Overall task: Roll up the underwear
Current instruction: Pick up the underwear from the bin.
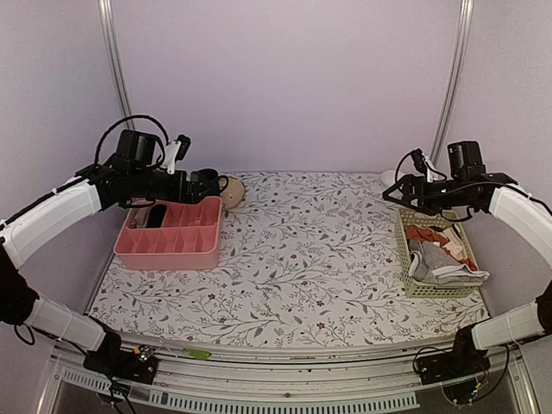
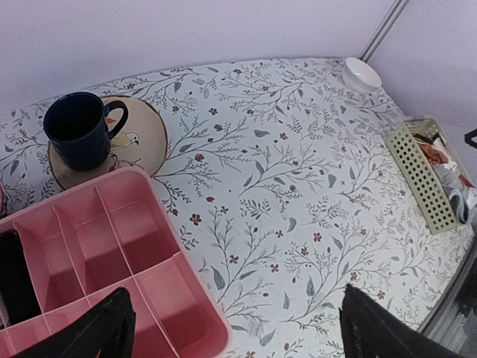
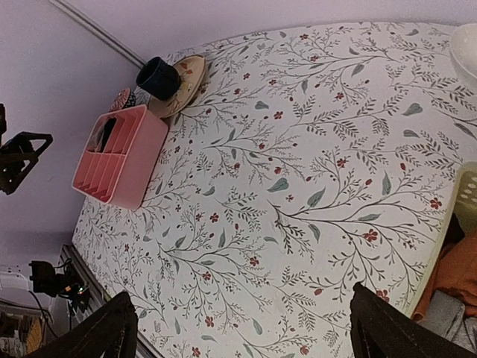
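The grey underwear lies bunched in a pale green basket at the table's right edge, among other clothes. A strip of grey cloth also shows in the right wrist view and in the left wrist view. My right gripper hangs in the air above the basket's far left corner, jaws wide open and empty. My left gripper hovers over the back of the pink tray, jaws wide open and empty. Neither gripper touches the underwear.
The basket also holds an orange-red garment and a white cloth. The pink divided tray at the left has a dark item in it. A navy mug stands on a tan plate. A white bowl sits at the back right.
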Tool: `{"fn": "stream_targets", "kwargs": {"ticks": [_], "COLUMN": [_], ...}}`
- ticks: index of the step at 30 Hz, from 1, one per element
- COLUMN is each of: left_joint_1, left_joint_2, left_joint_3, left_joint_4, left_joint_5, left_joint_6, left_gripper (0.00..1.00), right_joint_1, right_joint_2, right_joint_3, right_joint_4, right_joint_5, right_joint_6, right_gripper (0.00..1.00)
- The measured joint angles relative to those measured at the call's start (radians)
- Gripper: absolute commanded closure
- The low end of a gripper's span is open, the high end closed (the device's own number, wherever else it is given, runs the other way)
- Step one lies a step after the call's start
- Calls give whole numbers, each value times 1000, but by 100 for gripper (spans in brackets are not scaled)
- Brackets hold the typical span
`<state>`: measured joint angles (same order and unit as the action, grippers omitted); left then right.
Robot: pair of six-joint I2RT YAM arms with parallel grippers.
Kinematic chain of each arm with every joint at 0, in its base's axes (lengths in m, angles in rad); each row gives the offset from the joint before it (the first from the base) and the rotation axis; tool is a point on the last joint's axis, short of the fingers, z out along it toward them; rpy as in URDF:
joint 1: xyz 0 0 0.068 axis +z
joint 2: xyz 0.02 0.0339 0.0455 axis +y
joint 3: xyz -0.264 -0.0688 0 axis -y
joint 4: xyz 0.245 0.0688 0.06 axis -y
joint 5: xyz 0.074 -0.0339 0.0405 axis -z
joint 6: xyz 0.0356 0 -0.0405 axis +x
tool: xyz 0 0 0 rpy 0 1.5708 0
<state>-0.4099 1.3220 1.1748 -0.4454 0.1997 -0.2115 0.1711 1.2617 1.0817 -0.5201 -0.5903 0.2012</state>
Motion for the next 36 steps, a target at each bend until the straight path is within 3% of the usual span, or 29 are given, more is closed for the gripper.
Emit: {"fn": "stream_targets", "kwargs": {"ticks": [6,10,16,25,34,36], "left_joint_1": [0,0,0,-1,-1,-2], "left_joint_2": [19,29,82,141,125,117], "left_joint_3": [0,0,7,31,22,19], "left_joint_4": [-1,0,0,0,-1,-2], "left_joint_5": [-24,-30,-25,-5,-25,-31], "left_joint_6": [-18,-25,-26,-26,-26,-26], "left_gripper": [4,4,4,4,4,4], "right_joint_1": [-190,-217,-212,-180,-111,-111], "right_joint_2": [-16,-114,-227,-150,-37,-37], "right_joint_3": [24,-13,-132,-257,-229,-166], "right_joint_4": [-153,-279,-406,-383,-341,-370], "right_joint_5": [89,139,141,148,160,182], "right_joint_6": [37,103,154,194,196,196], "right_gripper": [20,32,34,39,96,100]}}
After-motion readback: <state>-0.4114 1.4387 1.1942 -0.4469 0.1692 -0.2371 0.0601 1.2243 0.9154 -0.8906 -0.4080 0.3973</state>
